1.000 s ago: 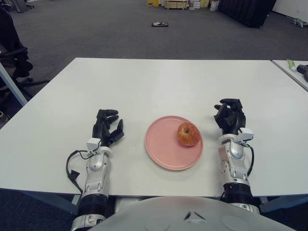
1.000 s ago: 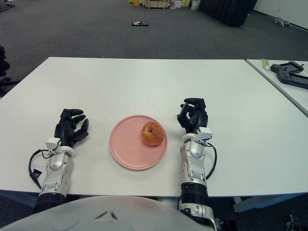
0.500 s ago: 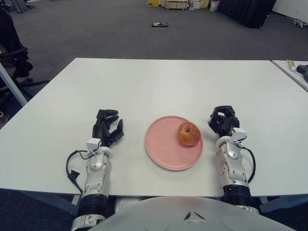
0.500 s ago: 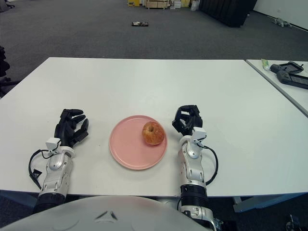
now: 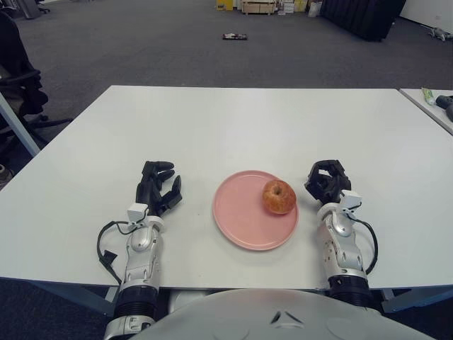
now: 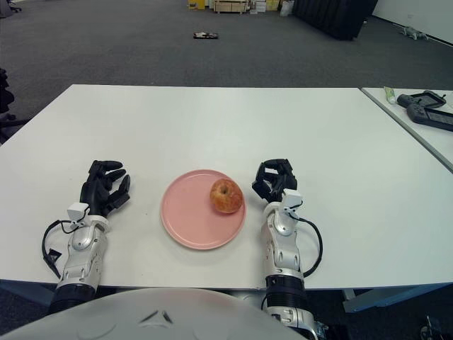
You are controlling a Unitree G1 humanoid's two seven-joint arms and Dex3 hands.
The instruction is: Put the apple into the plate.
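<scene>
A red-yellow apple (image 5: pixel 279 197) sits upright on the right part of the pink plate (image 5: pixel 241 216), near the table's front edge. My right hand (image 5: pixel 325 181) is just right of the plate, a small gap from the apple, its black fingers curled and holding nothing. My left hand (image 5: pixel 157 186) shows left of the plate, fingers relaxed and holding nothing.
The white table (image 5: pixel 233 127) stretches far behind the plate. A second table at the right edge carries dark devices (image 6: pixel 423 108) and a small tube (image 6: pixel 389 94). A dark chair (image 5: pixel 18 78) stands off the table's left side.
My right hand has lowered toward the table top, with its fingers curling in. The apple, plate and left hand stay put.
</scene>
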